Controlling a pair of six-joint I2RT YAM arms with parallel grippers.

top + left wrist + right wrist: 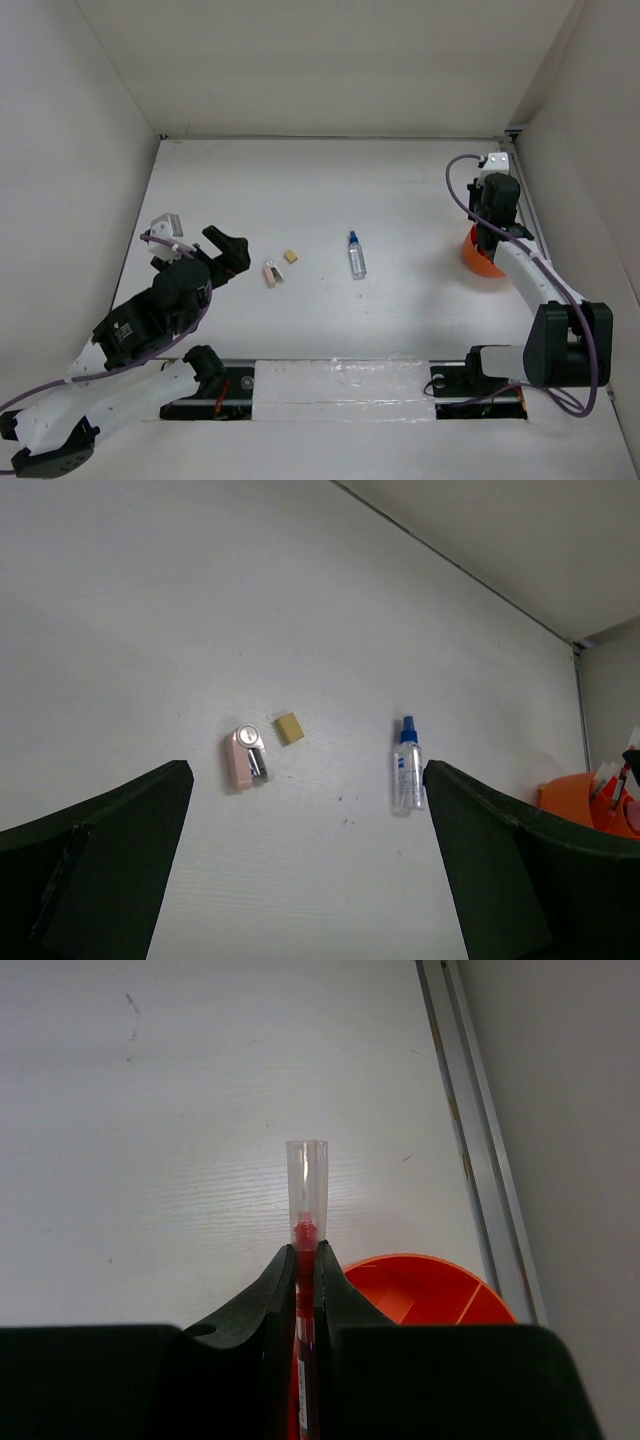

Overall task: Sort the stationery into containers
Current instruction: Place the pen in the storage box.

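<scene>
Stationery is split across the table (pixel 400 190); some appears to stand already in the orange cup (pixel 420 1285) at the far right, and the rest lies loose mid-table; the left pincer (pixel 233 254) gapes wide and holds nothing; the right pincer (pixel 307 1260) is clamped tight on a red pen (pixel 306 1185) just above the cup, whose opening sits right under the pen; the pen's lower end is already in that opening, so I can let go now; the bottle (pixel 357 255), pink-white piece (pixel 272 273) and eraser (pixel 291 256) wait
</scene>
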